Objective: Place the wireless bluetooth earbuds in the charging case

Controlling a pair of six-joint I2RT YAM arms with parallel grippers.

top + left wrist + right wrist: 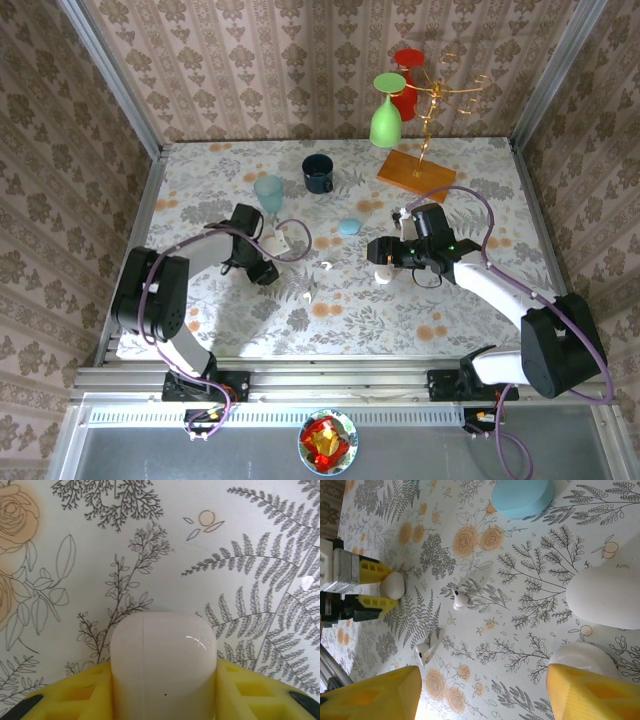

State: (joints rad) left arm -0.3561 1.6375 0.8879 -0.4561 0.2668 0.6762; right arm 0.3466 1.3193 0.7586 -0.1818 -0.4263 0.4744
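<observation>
From above, the left gripper sits left of the blue case. The right gripper is to the blue case's right, nearer the bases. The earbuds lie loose on the table between the two (neither seated yet).

The left wrist camera shows yellow fingers pinching the white charging case by its sides, probably to steady it for loading.

From the right wrist, that arm's jaws stand spread and empty, with the earbuds lying between them and the blue case.

Floral table, two earbuds, white case, blue case, mug
</observation>
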